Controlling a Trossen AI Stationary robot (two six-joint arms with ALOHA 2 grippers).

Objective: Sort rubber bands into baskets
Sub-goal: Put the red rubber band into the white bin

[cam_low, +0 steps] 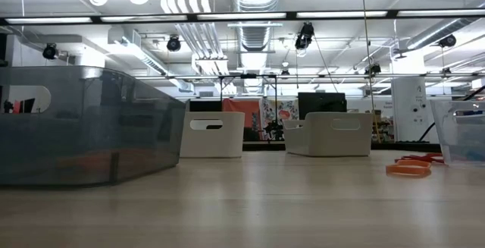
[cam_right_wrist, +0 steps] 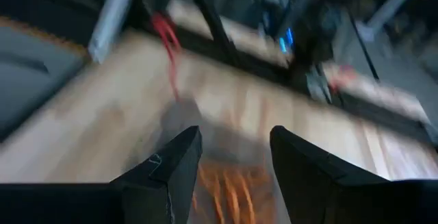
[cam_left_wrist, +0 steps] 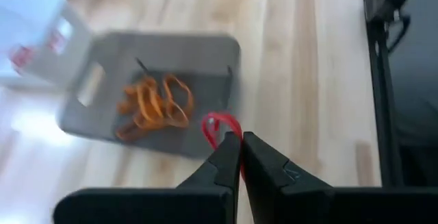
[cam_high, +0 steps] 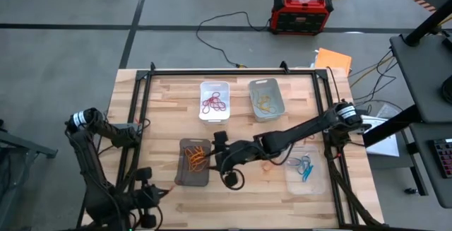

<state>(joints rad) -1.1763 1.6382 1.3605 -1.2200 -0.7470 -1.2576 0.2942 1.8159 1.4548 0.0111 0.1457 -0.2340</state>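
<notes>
My left gripper [cam_left_wrist: 239,138] is shut on a red rubber band [cam_left_wrist: 220,125], beside the left long side of the dark translucent basket [cam_left_wrist: 154,87], which holds orange bands [cam_left_wrist: 154,104]. In the high view it stands near the table's left [cam_high: 164,186]. My right gripper [cam_right_wrist: 236,131] is open and empty over orange bands [cam_right_wrist: 229,186]. In the high view it is at the dark basket's right edge [cam_high: 214,150]. The white basket [cam_high: 214,100] holds red bands, the light grey basket [cam_high: 266,98] yellowish ones, and the clear basket [cam_high: 305,169] blue ones. My left gripper pinches the red band between its two fingertips. A small loop of the band [cam_left_wrist: 217,120] sticks out past the tips. The fingers slant down from the table's left. The band does not touch the table.
A few loose orange and red bands [cam_low: 409,168] lie on the wood near the clear basket [cam_low: 462,130]. Black frame rails [cam_high: 141,118] run along the table's left and right sides. A red-black box [cam_high: 302,12] and cables lie on the floor beyond the far edge.
</notes>
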